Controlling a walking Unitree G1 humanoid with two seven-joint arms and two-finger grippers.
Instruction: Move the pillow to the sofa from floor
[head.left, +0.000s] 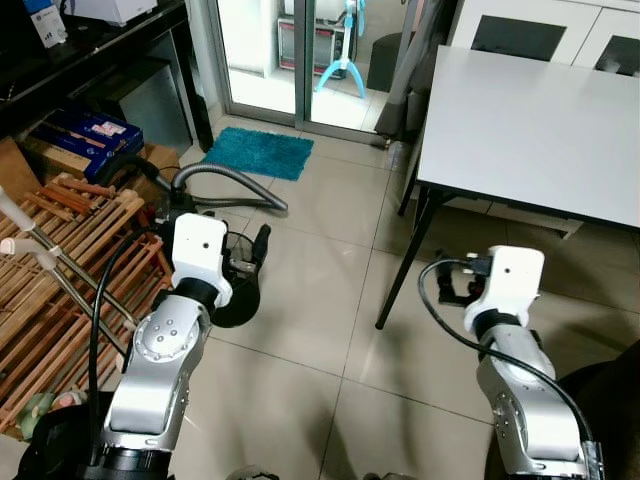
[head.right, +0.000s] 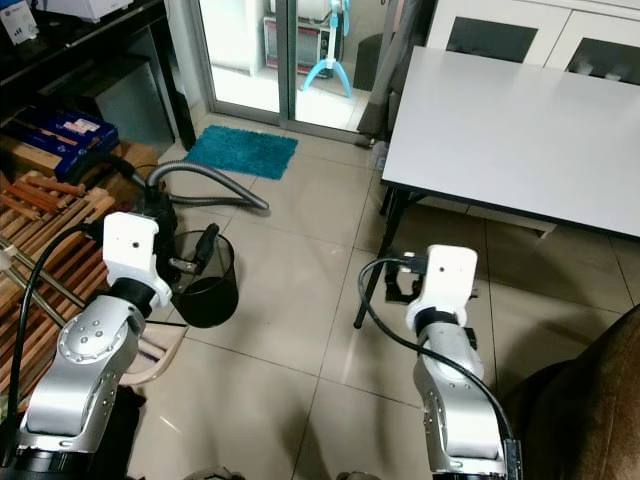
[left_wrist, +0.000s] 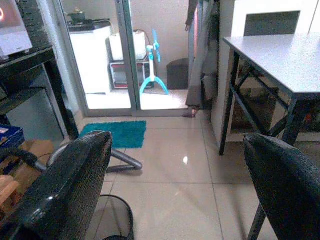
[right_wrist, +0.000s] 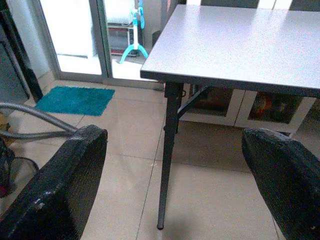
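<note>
Both arms are raised over the tiled floor (head.left: 320, 290) beside the white table (head.left: 540, 120). The left gripper (left_wrist: 175, 185) and right gripper (right_wrist: 175, 180) are spread apart, holding nothing. Left of the table lie a teal mat (head.left: 258, 153), a hose (head.left: 230, 180) and a black bin (head.right: 205, 285). I can't make out any pillow.

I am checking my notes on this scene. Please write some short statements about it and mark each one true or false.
1. Both grippers are open and hold nothing: left gripper, right gripper. True.
2. A teal rug lies before the glass door. True.
3. The white table carries a pillow. False: its top is bare.
4. The vacuum hose hangs on the wall. False: it lies on the floor.
5. A black mesh bin stands by the left arm. True.
</note>
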